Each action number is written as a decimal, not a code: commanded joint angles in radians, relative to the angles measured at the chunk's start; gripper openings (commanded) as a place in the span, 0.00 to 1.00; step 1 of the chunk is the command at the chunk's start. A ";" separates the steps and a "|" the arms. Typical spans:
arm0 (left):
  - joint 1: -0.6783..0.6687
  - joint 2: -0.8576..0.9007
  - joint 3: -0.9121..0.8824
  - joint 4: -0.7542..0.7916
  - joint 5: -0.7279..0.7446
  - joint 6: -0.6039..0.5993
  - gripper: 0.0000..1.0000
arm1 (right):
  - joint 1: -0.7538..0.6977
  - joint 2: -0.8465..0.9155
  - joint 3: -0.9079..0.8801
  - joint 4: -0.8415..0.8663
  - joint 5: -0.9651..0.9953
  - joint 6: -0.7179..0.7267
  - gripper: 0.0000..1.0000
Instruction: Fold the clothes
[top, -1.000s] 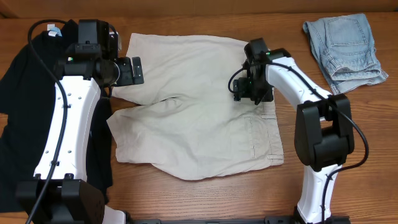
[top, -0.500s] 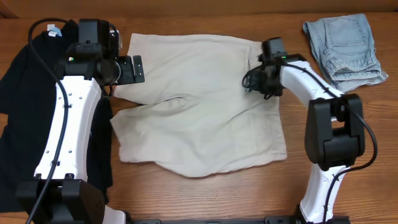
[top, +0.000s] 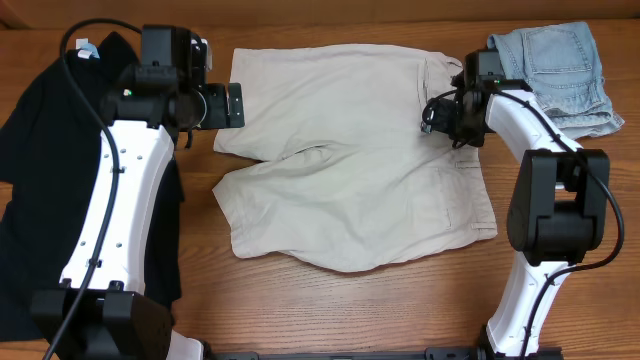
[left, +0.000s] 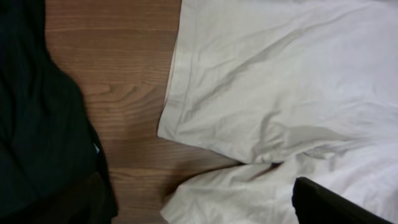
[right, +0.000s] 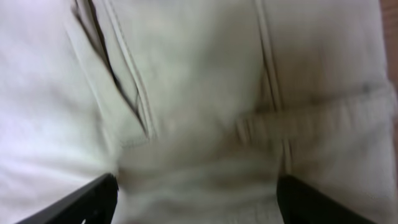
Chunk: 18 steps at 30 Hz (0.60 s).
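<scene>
We are looking down on a wooden table (top: 330, 310). A big black top (top: 40, 170) is lying rumpled along its left side, partly under the left arm. Large cream-beige shorts (top: 350, 170) are lying spread out in the middle, with the waistband to the right and the legs pointing left. Small light-blue denim shorts (top: 560, 70) are sitting crumpled at the far right corner, near the waistband. The left claw (top: 225, 105) is hovering at the far leg's hem, jaws wide and holding nothing. The right claw (top: 447, 118) is pressing down on the shorts by the waistband and sliding them right, jaws spread apart, gripping nothing.
</scene>
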 joint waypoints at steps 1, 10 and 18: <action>-0.005 -0.009 0.159 -0.074 0.064 0.018 0.96 | -0.014 -0.127 0.108 -0.076 0.002 0.018 0.89; -0.023 -0.100 0.334 -0.429 -0.029 -0.175 0.95 | -0.014 -0.579 0.202 -0.371 0.003 0.183 1.00; -0.204 -0.163 0.108 -0.554 -0.061 -0.289 0.94 | -0.012 -0.768 0.198 -0.677 0.049 0.232 1.00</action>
